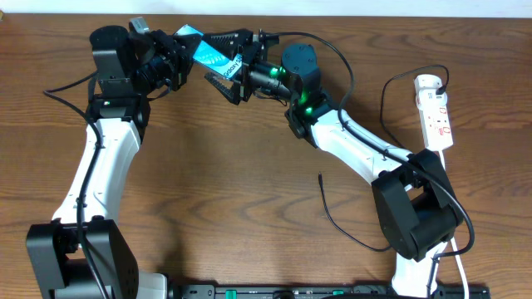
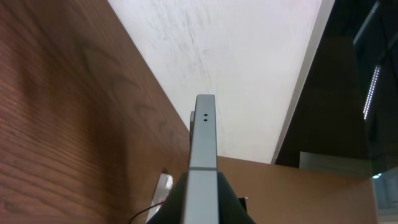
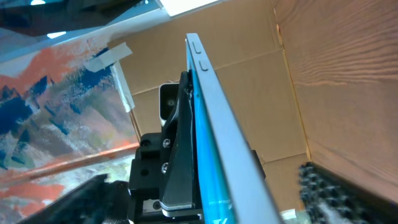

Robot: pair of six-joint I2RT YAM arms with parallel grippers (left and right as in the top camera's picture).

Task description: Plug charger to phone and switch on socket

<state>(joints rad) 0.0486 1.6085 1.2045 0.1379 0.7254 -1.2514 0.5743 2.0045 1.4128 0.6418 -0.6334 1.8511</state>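
The phone [image 1: 204,51], with a teal-blue screen and a white band at one end, is held in the air over the table's far edge. My left gripper [image 1: 184,56] is shut on its left end. The left wrist view shows the phone's grey edge [image 2: 204,137] running out from between the jaws. My right gripper [image 1: 229,65] is open, with one finger on each side of the phone's white end. In the right wrist view the phone [image 3: 214,130] stands apart from my textured finger [image 3: 326,193]. The charger [image 1: 334,212] lies loose on the table, its plug tip [image 1: 321,176] free. The socket [image 1: 435,112] lies at the far right.
A black cable [image 1: 391,91] loops from the socket's top end. The socket's white cord [image 1: 460,266] runs down the right side by the right arm's base. Both arm bases stand at the table's front edge. Cardboard and a painted panel show behind the table in the right wrist view.
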